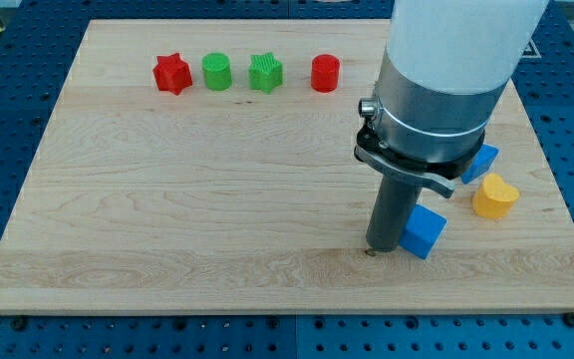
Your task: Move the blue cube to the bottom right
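Observation:
The blue cube (425, 230) lies on the wooden board (167, 199) towards the view's lower right. My tip (371, 249) rests on the board just left of the cube, close to its left face or touching it. The rod and the arm's white and metal body rise above it and hide part of the board behind. A second blue block (483, 161) shows partly behind the arm at the view's right; its shape is unclear.
A yellow heart-like block (494, 196) lies right of the cube near the board's right edge. Along the view's top stand a red star (172, 73), a green cylinder (217, 71), a green star (265, 73) and a red cylinder (325, 73).

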Motion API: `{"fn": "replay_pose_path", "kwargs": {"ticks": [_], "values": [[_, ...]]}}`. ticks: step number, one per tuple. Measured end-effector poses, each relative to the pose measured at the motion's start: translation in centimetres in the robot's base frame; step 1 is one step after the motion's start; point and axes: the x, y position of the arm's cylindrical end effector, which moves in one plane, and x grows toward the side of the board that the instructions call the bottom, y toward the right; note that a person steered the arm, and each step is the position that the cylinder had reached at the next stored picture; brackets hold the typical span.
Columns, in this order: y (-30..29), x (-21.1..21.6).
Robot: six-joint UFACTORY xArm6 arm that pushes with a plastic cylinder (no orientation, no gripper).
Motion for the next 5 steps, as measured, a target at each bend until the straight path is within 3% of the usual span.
{"fn": "replay_pose_path", "kwargs": {"ticks": [2, 5], "values": [[4.1, 0.0], [4.6, -1.1]]}}
